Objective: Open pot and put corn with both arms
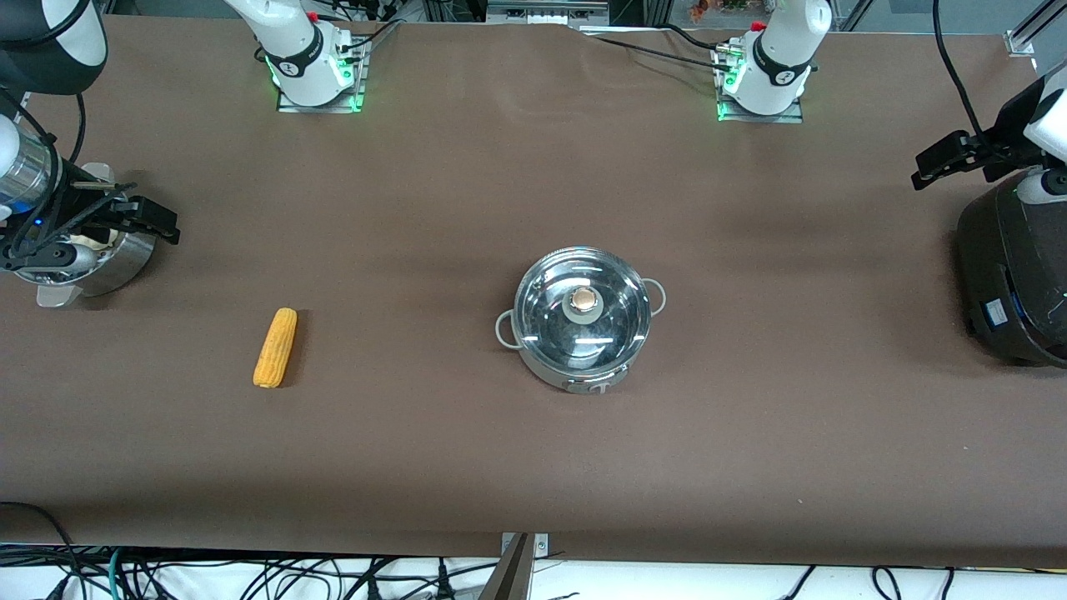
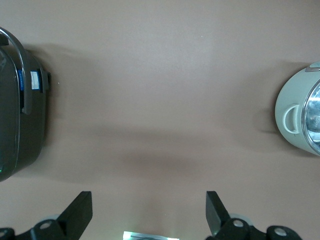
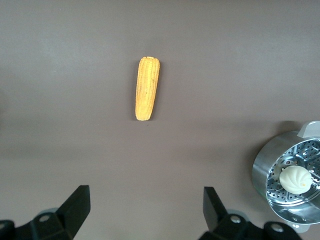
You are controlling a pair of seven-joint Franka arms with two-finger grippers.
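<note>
— Two grippers, both spread wide? 
— Yes: left gripper (image 2: 149, 212) above bare brown table (image 1: 533, 467) near black cooker (image 1: 1013, 283); right gripper (image 3: 145, 210) over table beside perforated steamer (image 3: 292, 182).
— Pot, corn?
— Shiny steel pot (image 1: 581, 318) mid-table, glass lid (image 1: 582, 312) on; ridged tapered corn (image 1: 275, 347) toward right arm's end.

The front view looks down from high across the table (image 1: 533, 467), facing both arm bases and taking in its whole length. The left wrist view looks straight down, sharing the pot (image 2: 300, 117) and the black cooker (image 2: 20, 110) with it. The right wrist view, also downward, shares the corn (image 3: 146, 88) and the steamer pot (image 3: 295, 180).
</note>
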